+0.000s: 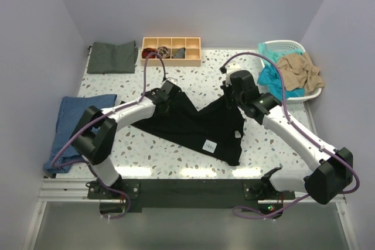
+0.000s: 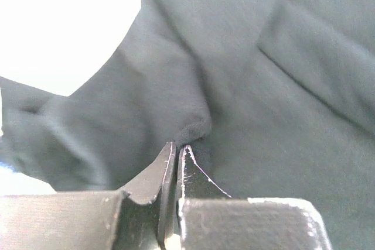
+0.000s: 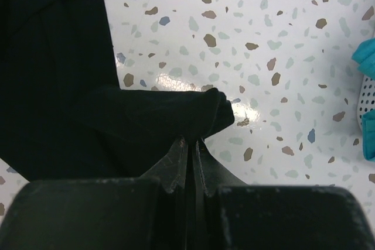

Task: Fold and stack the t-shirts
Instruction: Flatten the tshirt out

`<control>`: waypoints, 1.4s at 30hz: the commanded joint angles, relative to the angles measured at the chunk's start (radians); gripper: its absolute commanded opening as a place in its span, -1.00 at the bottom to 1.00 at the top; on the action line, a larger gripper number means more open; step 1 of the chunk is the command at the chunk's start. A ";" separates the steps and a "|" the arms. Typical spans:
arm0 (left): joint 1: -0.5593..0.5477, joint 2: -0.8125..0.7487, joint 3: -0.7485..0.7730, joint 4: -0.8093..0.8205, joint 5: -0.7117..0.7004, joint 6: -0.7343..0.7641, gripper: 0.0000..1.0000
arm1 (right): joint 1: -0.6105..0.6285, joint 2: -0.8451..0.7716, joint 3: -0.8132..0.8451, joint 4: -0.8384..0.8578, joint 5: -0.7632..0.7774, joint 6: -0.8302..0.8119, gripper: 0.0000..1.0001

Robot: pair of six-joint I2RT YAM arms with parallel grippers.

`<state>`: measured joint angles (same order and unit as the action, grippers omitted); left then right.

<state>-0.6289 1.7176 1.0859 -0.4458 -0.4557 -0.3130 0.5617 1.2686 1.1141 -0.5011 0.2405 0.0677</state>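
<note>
Pinching now: both grippers are pressed shut on the cloth of the black t-shirt (image 1: 193, 124), one at each far corner.
Left gripper (image 2: 177, 147): its jaws are closed together on a small fold at the shirt's edge, seen close up in the left wrist view. From above it sits at the shirt's far left corner.
Right gripper (image 3: 190, 140): its jaws are closed on a bunched tip of black fabric, with speckled tabletop beyond it. From above it sits at the shirt's far right corner.
Black t-shirt position: it lies rumpled in the middle of the table (image 1: 205, 74), between the two arms. It dips in a shallow V between the two held corners.
White tag (image 1: 208, 146): a small square on the black shirt, close to its near edge.
Grey-green t-shirt (image 1: 111, 57): folded flat at the far left corner of the table, well apart from the black one.
Blue cloth (image 1: 79, 124): folded at the left edge of the table, beside the left arm and partly hidden by it.
Wooden tray (image 1: 170, 61): at the far edge near the centre, divided into compartments. Small dark-red and grey bundles lie in some of them.
White basket (image 1: 281, 43): at the far right. A teal t-shirt (image 1: 266, 77) and a tan t-shirt (image 1: 302, 68) are heaped in it and spill over its rim.
</note>
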 commanded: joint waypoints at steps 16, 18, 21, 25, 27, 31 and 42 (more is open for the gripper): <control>0.302 0.078 0.201 -0.036 -0.135 -0.020 0.12 | -0.003 -0.011 -0.002 0.033 -0.086 0.009 -1.00; 0.304 0.086 0.210 -0.037 -0.181 -0.023 0.22 | -0.002 -0.014 -0.007 0.030 -0.079 0.009 -1.00; 0.302 0.062 0.216 -0.041 -0.195 -0.018 0.25 | -0.003 -0.023 -0.019 0.035 -0.076 0.017 -1.00; 0.279 -0.044 0.183 0.016 -0.175 0.011 0.30 | -0.003 -0.014 -0.025 0.039 -0.082 0.023 -1.00; 0.256 -0.082 0.166 0.038 -0.193 0.035 0.31 | -0.003 -0.005 -0.023 0.042 -0.093 0.024 -1.00; 0.207 -0.177 0.160 0.094 -0.149 0.080 0.33 | -0.003 0.012 -0.016 0.047 -0.099 0.026 -1.00; 0.067 -0.099 0.149 0.021 0.026 0.089 0.31 | -0.002 0.017 -0.019 0.055 -0.107 0.035 -1.00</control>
<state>-0.5438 1.5719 1.2484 -0.4118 -0.4656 -0.2424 0.5617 1.2896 1.0882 -0.4858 0.1387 0.0891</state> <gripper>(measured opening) 0.658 0.023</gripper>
